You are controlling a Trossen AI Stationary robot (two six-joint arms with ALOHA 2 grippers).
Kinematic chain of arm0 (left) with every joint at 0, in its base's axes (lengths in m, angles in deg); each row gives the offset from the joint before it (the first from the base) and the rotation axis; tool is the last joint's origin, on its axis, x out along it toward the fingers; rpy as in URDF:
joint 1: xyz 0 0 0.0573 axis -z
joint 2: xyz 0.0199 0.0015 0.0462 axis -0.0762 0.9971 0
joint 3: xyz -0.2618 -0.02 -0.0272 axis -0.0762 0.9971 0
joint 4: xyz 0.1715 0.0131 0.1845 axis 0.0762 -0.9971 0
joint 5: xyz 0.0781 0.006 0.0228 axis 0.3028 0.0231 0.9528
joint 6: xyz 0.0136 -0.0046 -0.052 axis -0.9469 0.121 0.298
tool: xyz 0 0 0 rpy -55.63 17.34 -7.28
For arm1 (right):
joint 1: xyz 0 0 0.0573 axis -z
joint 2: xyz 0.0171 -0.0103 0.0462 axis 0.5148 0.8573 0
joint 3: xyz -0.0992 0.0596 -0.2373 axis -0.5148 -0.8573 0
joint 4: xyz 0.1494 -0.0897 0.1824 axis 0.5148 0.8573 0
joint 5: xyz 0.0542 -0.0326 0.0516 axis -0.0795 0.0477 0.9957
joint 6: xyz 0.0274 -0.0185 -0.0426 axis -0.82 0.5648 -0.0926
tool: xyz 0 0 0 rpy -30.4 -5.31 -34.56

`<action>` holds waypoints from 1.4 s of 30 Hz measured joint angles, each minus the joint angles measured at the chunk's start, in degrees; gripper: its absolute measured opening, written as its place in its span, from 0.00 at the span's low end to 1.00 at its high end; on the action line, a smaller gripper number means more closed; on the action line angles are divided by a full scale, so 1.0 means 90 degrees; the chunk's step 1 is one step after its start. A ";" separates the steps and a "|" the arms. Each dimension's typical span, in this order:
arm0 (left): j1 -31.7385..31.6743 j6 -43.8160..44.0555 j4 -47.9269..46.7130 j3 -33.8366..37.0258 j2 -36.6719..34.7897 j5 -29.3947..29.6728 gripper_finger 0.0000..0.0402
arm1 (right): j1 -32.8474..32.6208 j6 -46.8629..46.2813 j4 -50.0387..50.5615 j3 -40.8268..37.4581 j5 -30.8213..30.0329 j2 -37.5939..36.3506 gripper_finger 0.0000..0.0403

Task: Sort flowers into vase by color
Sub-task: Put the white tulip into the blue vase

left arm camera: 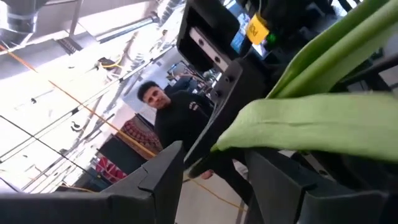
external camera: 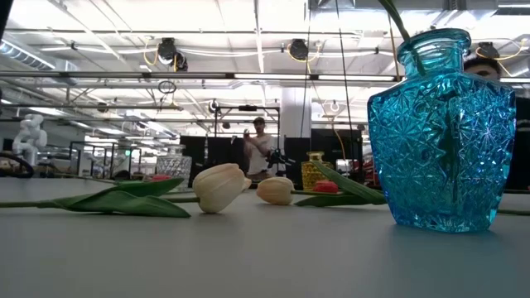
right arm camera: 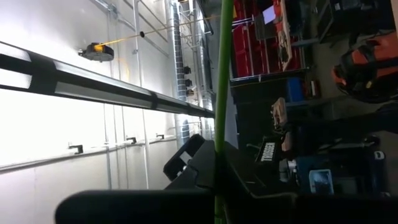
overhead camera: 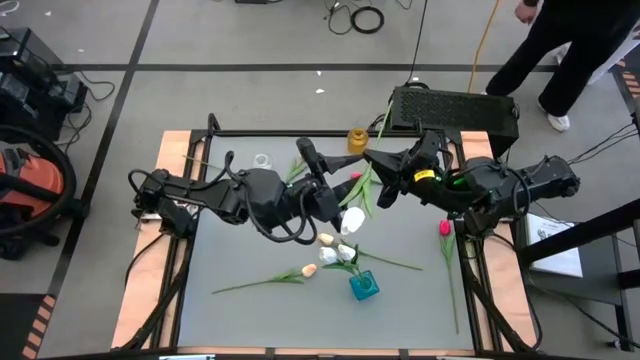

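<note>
Green stem (right arm camera: 222, 93) in right claw (right arm camera: 214, 180)

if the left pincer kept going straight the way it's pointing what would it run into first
Probably the green leaf lying across its open fingers, then the right pincer just beyond, shut on the same flower's stem. How far apart they are is unclear.

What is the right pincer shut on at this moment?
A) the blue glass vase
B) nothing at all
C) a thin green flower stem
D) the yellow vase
C: in the right wrist view the right pincer is closed around a thin green flower stem running straight up from its fingers.
</note>
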 joint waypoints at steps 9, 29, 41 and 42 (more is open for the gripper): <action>0.0114 0.0030 0.0131 0.0007 0.0000 -0.0271 0.45 | 0.0098 -0.0078 0.0000 0.0002 0.0150 0.0000 0.00; 0.0090 0.0037 0.0121 0.0007 0.0000 -0.0478 0.44 | 0.0154 -0.0050 -0.0002 0.0002 0.0477 0.0000 0.00; 0.0095 0.0039 0.0116 0.0007 0.0000 -0.0493 0.26 | 0.0270 -0.0241 0.0005 0.0010 0.0503 0.0140 0.00; 0.0095 0.0039 0.0114 0.0007 0.0000 -0.0493 0.25 | 0.0270 -0.0239 0.0013 0.0010 0.0500 0.0145 0.00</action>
